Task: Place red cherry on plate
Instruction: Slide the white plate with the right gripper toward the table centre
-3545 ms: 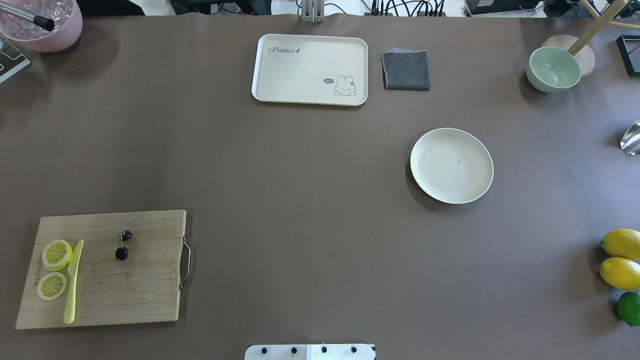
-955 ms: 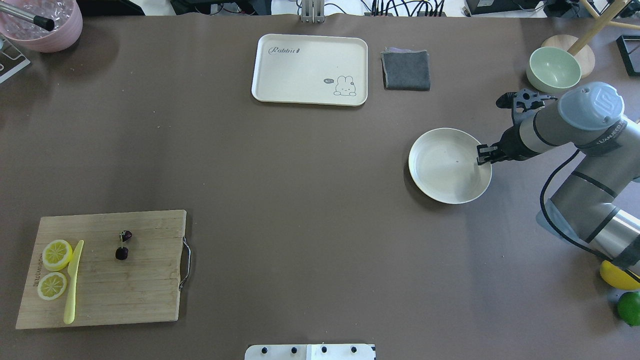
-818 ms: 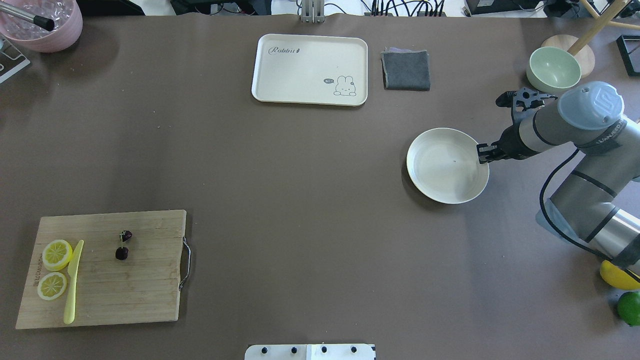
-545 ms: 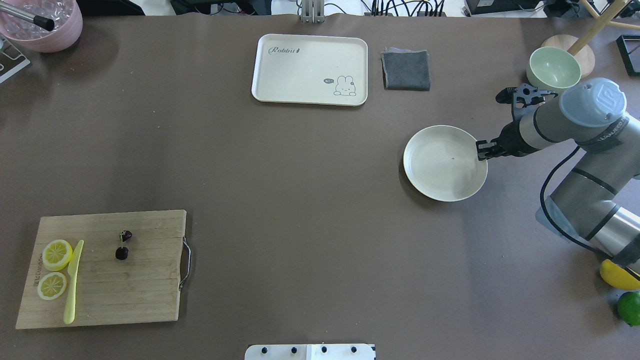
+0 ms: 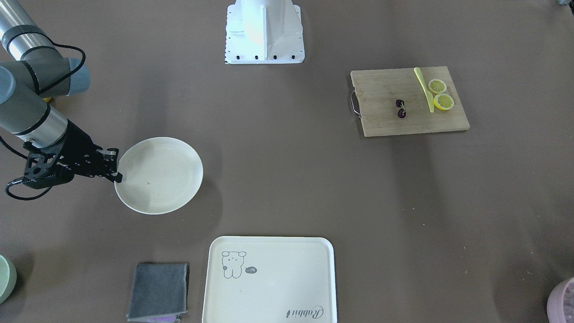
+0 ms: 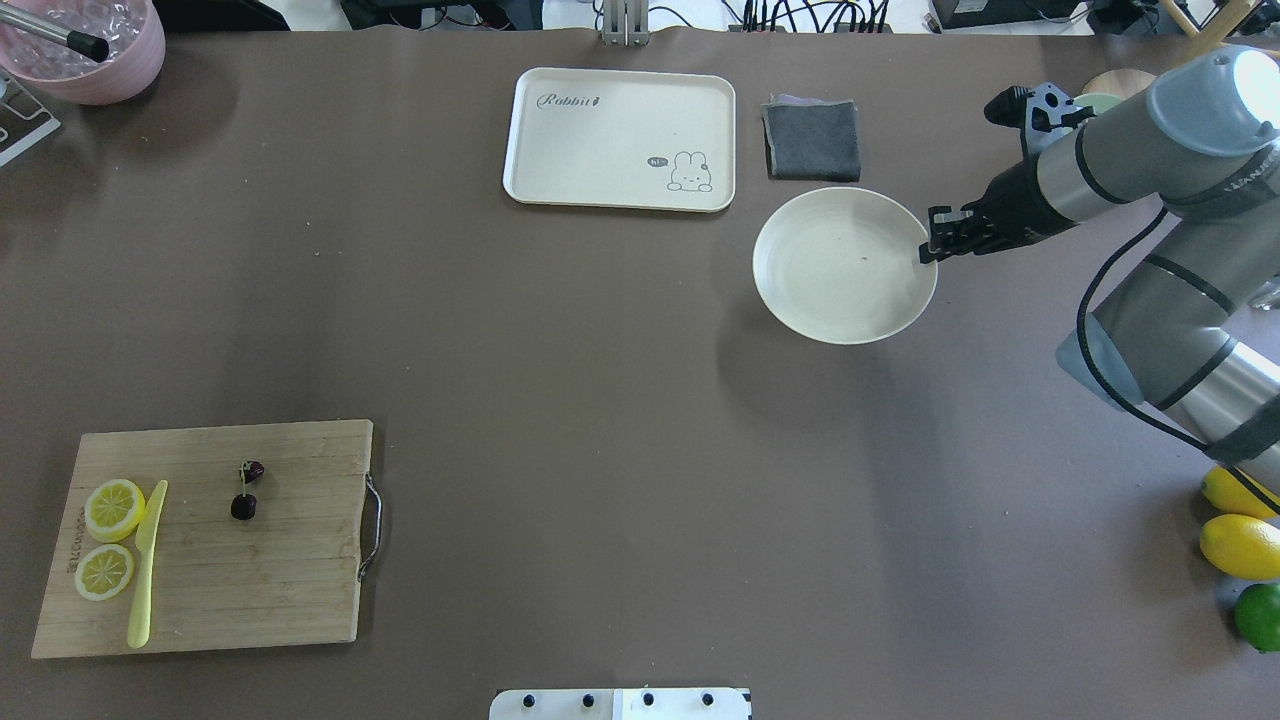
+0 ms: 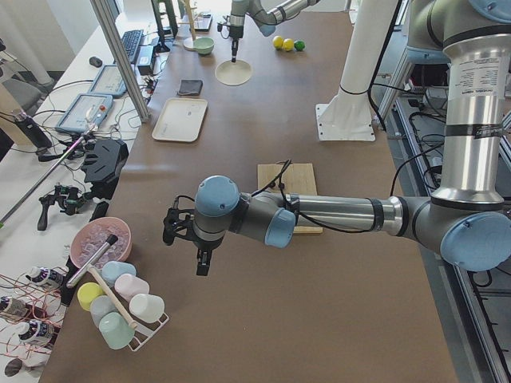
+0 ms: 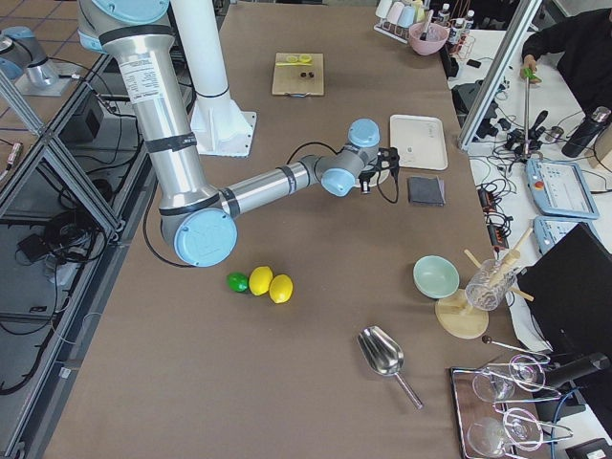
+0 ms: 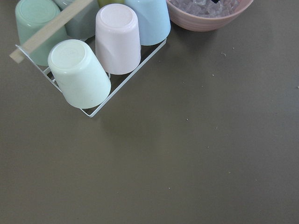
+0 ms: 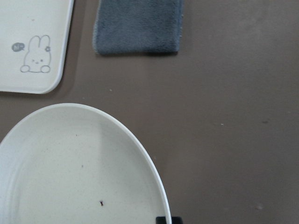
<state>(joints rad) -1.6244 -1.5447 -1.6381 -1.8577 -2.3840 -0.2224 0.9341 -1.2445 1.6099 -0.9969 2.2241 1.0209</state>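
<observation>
The red cherry (image 6: pixel 243 507) (image 5: pixel 401 113), a dark pair on a green stem, lies on the wooden cutting board (image 6: pixel 280 580) (image 5: pixel 385 121) at the near left. The cream plate (image 6: pixel 840 290) (image 5: pixel 157 175) (image 10: pixel 70 177) hangs in the far right half, close to the tray. My right gripper (image 6: pixel 928 250) (image 5: pixel 117 177) is shut on the plate's right rim. My left gripper (image 7: pixel 200 259) shows only in the exterior left view, over bare table beside a cup rack; I cannot tell whether it is open or shut.
A cream rabbit tray (image 6: pixel 620 138) and a folded grey cloth (image 6: pixel 812 140) lie just beyond the plate. Lemon slices (image 6: pixel 112 508) and a yellow knife (image 6: pixel 147 565) share the board. Two lemons (image 6: pixel 1240 545) and a lime (image 6: pixel 1258 615) sit near right. A cup rack (image 9: pixel 93 51) stands far left.
The right arm came in and gripped the plate's rim. Over the last second it has carried the plate away from me and leftward, toward the tray. The cherry has not moved.
</observation>
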